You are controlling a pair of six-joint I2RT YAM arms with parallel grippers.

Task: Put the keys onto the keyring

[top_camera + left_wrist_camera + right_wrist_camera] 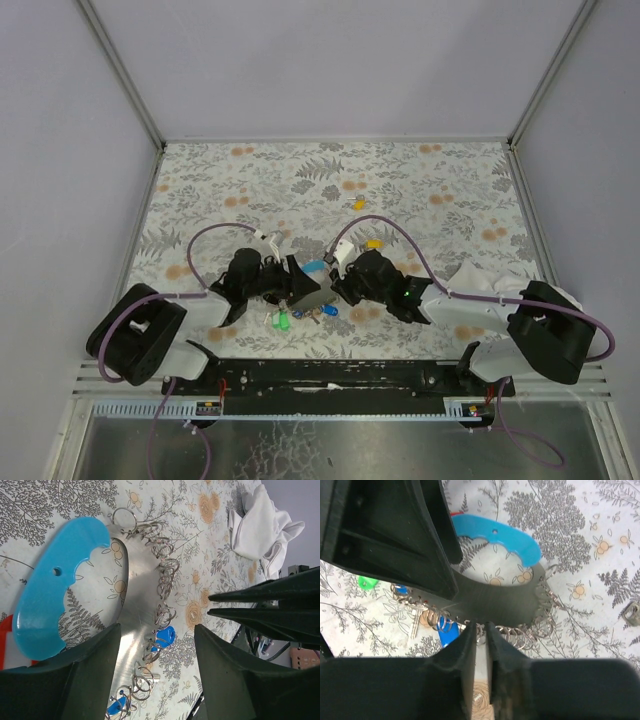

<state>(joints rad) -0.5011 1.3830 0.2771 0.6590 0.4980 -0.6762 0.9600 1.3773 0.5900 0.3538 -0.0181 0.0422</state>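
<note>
Silvery thin wire loops of the keyring [165, 587], strung in a curving row along the edge of a shiny crescent-shaped metal plate [131, 615] with a light-blue scalloped plastic handle [55, 585], all flat on the fern-printed tablecloth [300, 180] at lower centre of the overhead view, between the two arms. Carries small metal blue-capped keys [167, 635] among the loops; shows a green-capped key [283, 322] just left of them, attached or loose cannot tell. Left gripper [157, 626]: partly open, dark fingers straddling the plate, no visible contact. Right gripper [481, 626]: nearly together with only a thin slit, tips at the loop-lined edge; cannot tell about any loop pinched there. Two small yellow-capped keys [358, 203] [374, 243] loose at upper centre of the overhead view, well apart from the ring. Probably mid-step on steadying and opening one loop. To do it well: pin the plate with the left fingers, single out one loop with the right tips, work at its split end, stay low and slow to avoid dragging the whole row. Also around: a crumpled white cloth [480, 275] to the right, and a small metal piece [632, 614] at the right edge of the right wrist view, too small to identify. In the way: tightly crowded, overlapping loops, and the left gripper's bulk filling the upper left of the right wrist view.
</note>
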